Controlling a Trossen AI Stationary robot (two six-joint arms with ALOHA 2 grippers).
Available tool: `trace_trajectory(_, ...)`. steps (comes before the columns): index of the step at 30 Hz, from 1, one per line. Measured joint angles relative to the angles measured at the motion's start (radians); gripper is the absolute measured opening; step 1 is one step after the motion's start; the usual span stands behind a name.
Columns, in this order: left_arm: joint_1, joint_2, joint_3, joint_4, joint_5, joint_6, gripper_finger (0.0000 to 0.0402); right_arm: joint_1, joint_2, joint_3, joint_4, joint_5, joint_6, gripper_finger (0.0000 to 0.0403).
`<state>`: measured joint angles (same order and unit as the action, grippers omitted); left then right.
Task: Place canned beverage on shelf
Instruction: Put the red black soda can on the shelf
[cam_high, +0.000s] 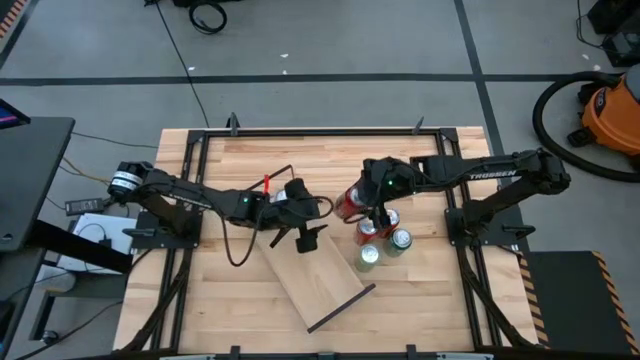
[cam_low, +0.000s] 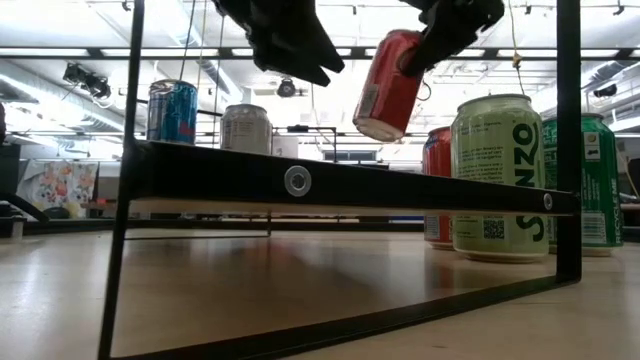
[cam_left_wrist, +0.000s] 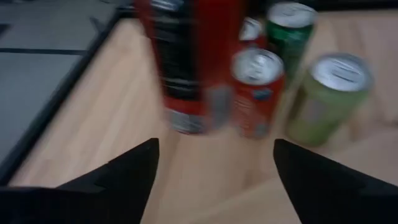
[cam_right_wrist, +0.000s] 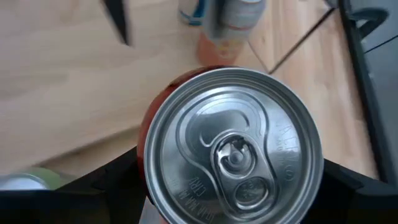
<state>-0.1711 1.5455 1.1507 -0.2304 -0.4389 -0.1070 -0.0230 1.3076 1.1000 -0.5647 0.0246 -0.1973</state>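
Your right claw (cam_low: 425, 50) grips a red can (cam_low: 388, 85) by its top, tilted and lifted clear of the surface (cam_high: 230, 290), beside the far end of the shelf (cam_high: 315, 275) and just above the cluster of standing cans (cam_high: 385, 240). Your left claw (cam_high: 312, 232) hangs over that same shelf end, fingers (cam_left_wrist: 124, 174) spread wide and holding nothing. On the shelf you have two cans (cam_low: 205, 115) already standing upright.

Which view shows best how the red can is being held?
The low view: the red can hangs tilted in the right gripper, off the table. The right wrist view shows only its top; the high view shows it small; the left wrist view blurs it.
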Motion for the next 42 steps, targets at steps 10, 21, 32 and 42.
trace_trajectory(10, -0.008, 0.074, 0.001, 0.094, -0.029, 0.020, 0.0338, 0.072, 0.070, 0.000, 0.054, 0.088, 0.150, 0.0321)
trace_trajectory(21, 0.024, 0.113, 0.001, 0.182, 0.013, -0.008, 0.0373, 0.096, 0.080, 0.000, 0.095, 0.087, 0.142, 0.0326)
trace_trajectory(32, 0.029, 0.113, 0.000, 0.170, 0.045, -0.025, 0.0353, 0.106, 0.079, 0.000, 0.121, 0.056, 0.132, 0.0328)
trace_trajectory(42, 0.029, 0.113, 0.000, 0.170, 0.065, -0.031, 0.0286, 0.108, 0.080, 0.000, 0.139, 0.036, 0.120, 0.0348)
